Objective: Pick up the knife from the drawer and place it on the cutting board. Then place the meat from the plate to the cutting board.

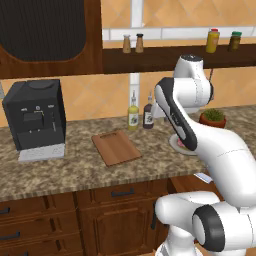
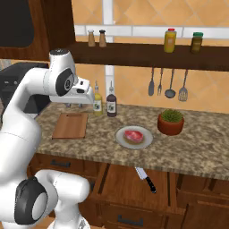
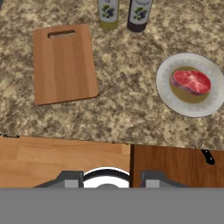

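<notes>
The claw [image 3: 107, 183] is hanging high above the worktop's [image 3: 127, 109] front edge, its two fingertips [image 3: 70, 180] standing spread apart with nothing between them. In the hand view, one cutting board [image 3: 64, 63] is lying bare at about 11 o'clock from the claw, slot handle at its far end. One plate [image 3: 190, 84] is sitting at about 2 o'clock, carrying one piece of meat [image 3: 191, 81]. Two bottles, one yellowish [image 3: 108, 13] and one dark [image 3: 139, 14], are standing at 12 o'clock by the wall.

In the right base view, one drawer [image 2: 129, 183] is standing open below the worktop, and one knife [image 2: 146, 179] is lying inside it, blade pointing toward the worktop, well below the claw. One potted plant [image 2: 170, 121] is sitting at 3 o'clock of the plate.
</notes>
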